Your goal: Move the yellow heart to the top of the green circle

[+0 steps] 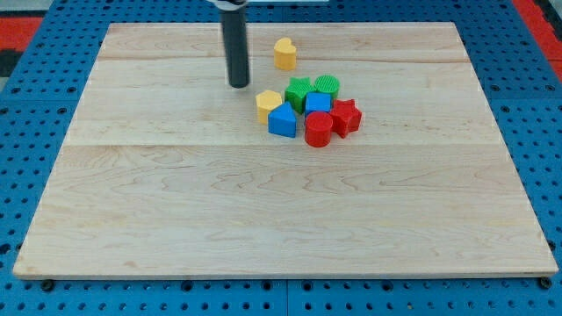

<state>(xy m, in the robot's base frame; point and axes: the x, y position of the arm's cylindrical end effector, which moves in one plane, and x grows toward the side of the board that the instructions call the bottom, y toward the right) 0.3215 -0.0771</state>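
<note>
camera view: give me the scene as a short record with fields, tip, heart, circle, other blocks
tip: my tip on the board, to the view's left of the yellow heart, apart from it
yellow heart: alone near the view's top
green circle: at the cluster's top right, below and right of the heart
cluster: green star, yellow hexagon, blue cube, blue block, red cylinder, red star
board: wooden
</note>
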